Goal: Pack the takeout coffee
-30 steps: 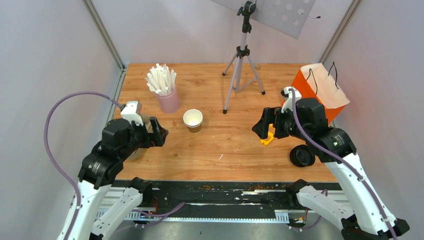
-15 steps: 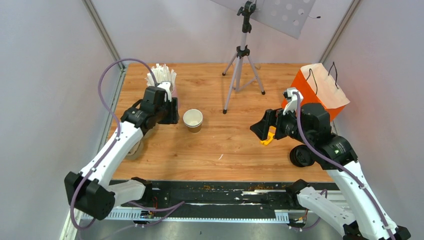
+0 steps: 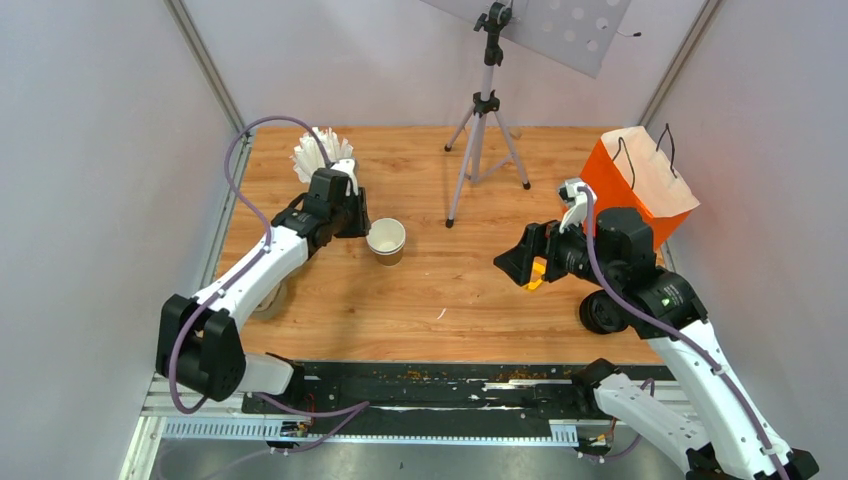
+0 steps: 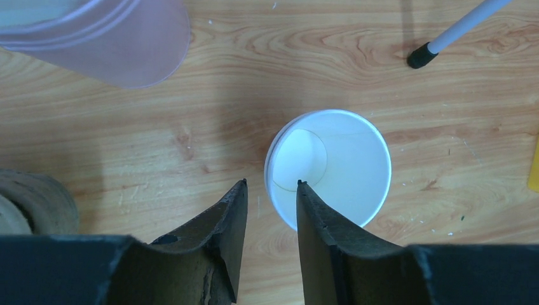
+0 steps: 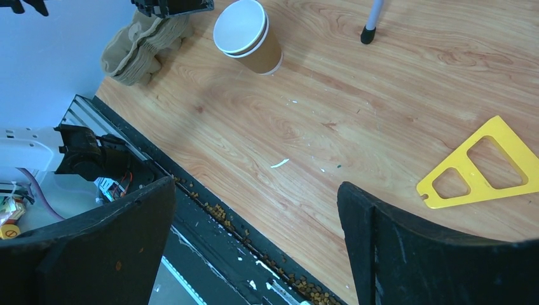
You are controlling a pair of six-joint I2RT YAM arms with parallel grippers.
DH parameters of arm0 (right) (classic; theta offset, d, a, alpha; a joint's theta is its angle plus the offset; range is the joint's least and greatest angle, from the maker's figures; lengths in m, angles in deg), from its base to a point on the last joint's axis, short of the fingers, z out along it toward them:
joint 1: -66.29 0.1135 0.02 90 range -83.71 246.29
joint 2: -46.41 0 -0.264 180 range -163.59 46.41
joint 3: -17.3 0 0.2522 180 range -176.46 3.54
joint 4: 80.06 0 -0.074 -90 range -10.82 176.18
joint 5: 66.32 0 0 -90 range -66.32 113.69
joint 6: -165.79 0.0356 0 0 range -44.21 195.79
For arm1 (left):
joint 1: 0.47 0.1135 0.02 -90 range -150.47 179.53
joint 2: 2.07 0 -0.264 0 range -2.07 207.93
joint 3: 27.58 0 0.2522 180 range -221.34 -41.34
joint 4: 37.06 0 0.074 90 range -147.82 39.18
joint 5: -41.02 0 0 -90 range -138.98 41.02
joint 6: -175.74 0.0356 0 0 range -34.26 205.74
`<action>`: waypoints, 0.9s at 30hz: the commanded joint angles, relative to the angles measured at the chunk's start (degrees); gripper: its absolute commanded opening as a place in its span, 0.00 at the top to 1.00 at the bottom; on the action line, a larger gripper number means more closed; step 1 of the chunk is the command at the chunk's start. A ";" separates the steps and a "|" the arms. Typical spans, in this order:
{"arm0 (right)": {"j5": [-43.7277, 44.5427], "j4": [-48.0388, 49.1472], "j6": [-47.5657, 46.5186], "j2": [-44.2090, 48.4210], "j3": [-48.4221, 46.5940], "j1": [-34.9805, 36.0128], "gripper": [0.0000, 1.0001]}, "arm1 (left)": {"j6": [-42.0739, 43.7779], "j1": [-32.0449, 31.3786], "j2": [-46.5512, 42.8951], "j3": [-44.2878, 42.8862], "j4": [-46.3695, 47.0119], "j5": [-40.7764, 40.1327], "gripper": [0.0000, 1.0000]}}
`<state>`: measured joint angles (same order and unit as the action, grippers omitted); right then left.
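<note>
The takeout coffee (image 3: 386, 240) is a kraft-brown paper cup with a white rim and white inside, standing upright and uncovered on the wooden table (image 3: 440, 300). In the left wrist view the cup (image 4: 343, 165) is seen from above, and my left gripper (image 4: 270, 185) straddles its near-left rim. One finger is outside the wall and the other is over the inside, with a gap still between the jaws. The black round lid (image 3: 604, 312) lies at the right, beside my right arm. My right gripper (image 3: 515, 262) hovers wide open and empty, well right of the cup (image 5: 248, 35).
A pink cup of white sticks (image 3: 325, 160) stands just behind my left gripper. A tripod (image 3: 485, 120) stands at the back centre and an orange paper bag (image 3: 640, 185) at the back right. A yellow triangle (image 5: 483, 165) lies under the right gripper, and a pulp tray (image 3: 268, 300) sits at the left.
My left arm has swung out from the near left to the cup, and its jaws have narrowed over the rim. The right gripper has drifted slightly left, still open.
</note>
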<state>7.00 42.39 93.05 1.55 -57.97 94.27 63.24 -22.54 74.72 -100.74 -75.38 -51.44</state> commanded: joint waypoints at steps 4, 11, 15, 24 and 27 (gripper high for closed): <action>-0.92 3.58 -2.04 1.77 0.19 0.21 0.02 | -1.43 -0.08 3.87 1.14 5.05 1.25 0.63; 0.49 5.15 -2.71 4.40 2.87 0.23 0.03 | -0.34 -0.09 7.31 0.29 4.19 3.70 0.77; 0.59 5.47 -2.71 5.02 3.80 0.18 0.03 | 0.40 -0.08 6.53 -0.24 3.63 4.20 0.87; 1.38 5.64 -1.61 4.96 4.35 0.22 0.04 | 1.00 -0.17 4.68 -3.73 0.31 4.80 0.94; 1.41 5.91 -1.07 4.78 4.84 0.19 0.04 | 1.22 -0.17 4.55 -4.20 -0.65 5.00 0.88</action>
<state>7.72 45.32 91.14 6.05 -53.45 94.27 63.61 -22.54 81.80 -102.09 -75.35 -47.44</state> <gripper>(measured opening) 0.963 0.108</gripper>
